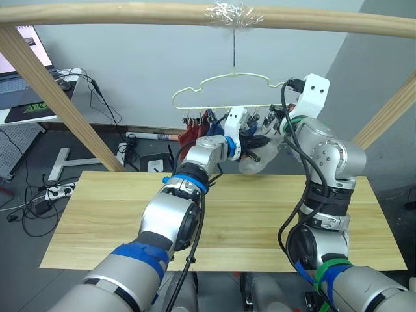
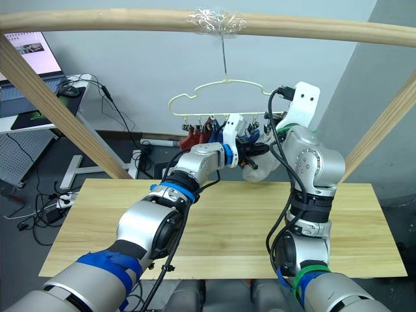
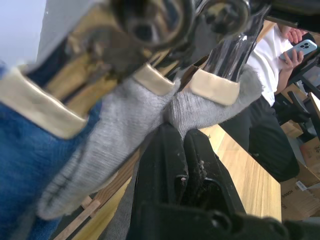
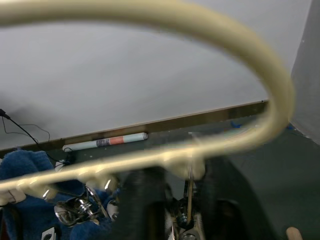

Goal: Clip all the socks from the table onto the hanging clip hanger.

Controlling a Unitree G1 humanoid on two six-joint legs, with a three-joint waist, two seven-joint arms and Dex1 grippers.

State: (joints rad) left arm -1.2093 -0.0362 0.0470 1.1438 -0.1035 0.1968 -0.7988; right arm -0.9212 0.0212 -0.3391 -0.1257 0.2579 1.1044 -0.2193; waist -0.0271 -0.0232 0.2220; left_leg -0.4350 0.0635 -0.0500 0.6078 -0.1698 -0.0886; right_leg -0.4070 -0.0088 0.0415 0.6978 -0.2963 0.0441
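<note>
With the tabletop [image 1: 260, 214] bare and red, blue and grey socks [image 2: 195, 138] hanging from the clip hanger [image 2: 221, 96], only the last grey sock [image 3: 125, 135] remains, clamped in the left tool [image 3: 176, 150], while the right tool's [image 4: 172, 195] state is unclear.

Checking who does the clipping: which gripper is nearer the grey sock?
Left. The left gripper pinches the grey sock; the right gripper sits beside it at the hanger.

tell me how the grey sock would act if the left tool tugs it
Likely floppy: the grey sock sags in soft folds below its clips. Probably light, as the thin wire hanger carries several socks without visibly bending. A tug by the left tool may well swing the hanger, which dangles from one hook on the pole.
</note>
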